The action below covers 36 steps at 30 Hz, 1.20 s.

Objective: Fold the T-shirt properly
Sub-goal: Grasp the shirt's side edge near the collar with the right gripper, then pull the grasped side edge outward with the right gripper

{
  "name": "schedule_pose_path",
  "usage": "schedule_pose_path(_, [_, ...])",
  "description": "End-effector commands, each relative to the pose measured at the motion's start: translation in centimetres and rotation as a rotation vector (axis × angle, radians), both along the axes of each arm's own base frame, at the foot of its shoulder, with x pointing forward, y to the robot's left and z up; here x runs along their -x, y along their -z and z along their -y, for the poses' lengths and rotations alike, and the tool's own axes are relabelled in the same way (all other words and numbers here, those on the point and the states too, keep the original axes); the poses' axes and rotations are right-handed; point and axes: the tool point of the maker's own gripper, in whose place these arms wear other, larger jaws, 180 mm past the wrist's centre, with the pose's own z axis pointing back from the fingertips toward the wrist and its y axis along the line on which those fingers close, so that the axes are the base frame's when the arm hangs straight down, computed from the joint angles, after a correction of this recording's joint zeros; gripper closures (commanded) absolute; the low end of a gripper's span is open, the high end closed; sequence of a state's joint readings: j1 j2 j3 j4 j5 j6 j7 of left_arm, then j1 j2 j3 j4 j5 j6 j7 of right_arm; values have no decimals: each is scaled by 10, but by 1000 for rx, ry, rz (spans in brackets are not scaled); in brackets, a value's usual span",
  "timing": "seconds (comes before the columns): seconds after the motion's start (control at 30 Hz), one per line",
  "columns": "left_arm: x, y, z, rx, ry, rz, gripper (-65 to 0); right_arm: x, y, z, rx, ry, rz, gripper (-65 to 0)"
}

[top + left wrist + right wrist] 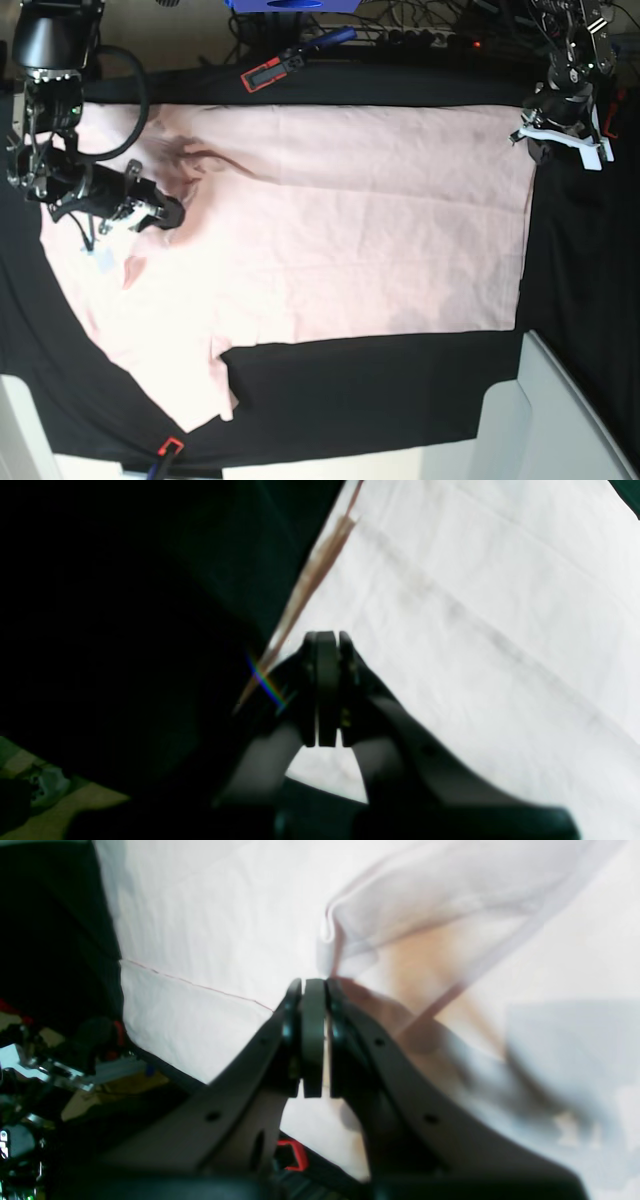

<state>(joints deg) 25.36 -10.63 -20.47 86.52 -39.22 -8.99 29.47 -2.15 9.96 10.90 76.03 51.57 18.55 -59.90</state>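
Pressed together, the right pincer (314, 990) is seen pinching a raised fold of the T-shirt (340, 230) near the surface's (360, 385) left edge. At the far right corner, the left pincer (327, 642) is closed on the shirt's hem. Elsewhere the shirt is spread flat across the black-clothed surface.

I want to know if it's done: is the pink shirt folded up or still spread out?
Mostly spread out. The T-shirt lies wide across the black table cloth, with only rumpling near the right gripper.
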Motion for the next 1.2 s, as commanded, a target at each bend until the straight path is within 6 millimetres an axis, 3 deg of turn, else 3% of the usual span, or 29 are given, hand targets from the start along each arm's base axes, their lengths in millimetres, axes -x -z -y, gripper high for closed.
schedule_pose_path(0.0, [-6,-10,-5,-19,3,37,0,-16,-15,-1,-7,-8,60,-3])
schedule_pose_path(0.3, [-6,-10,-5,-18,2,37,0,-21,-19,-25,-10,-89,73,-3])
schedule_pose_path(0.47, [-6,-10,-5,-18,2,39,0,-24,-21,-27,-10,-95,78,-20])
schedule_pose_path(0.57, [-6,-10,-5,-18,2,39,0,-24,-21,-27,-10,-97,79,-128])
schedule_pose_path(0.73, [-9,-11,-5,-18,5,41,0,-29,-26,-22,5,-97,95,-474])
schedule_pose_path(0.8, [-10,-12,-5,-19,6,44,0,-35,-31,-6,42,-93,113,-579])
schedule_pose_path(0.9, [-14,-18,-11,-39,17,50,0,-42,-45,19,112,-98,166,-566])
schedule_pose_path(1.03, [-24,-28,-24,-79,42,61,0,-59,-64,76,237,-47,232,-528])
schedule_pose_path(1.17, [-35,-40,-38,-129,74,67,0,-75,-55,136,379,8,182,-560])
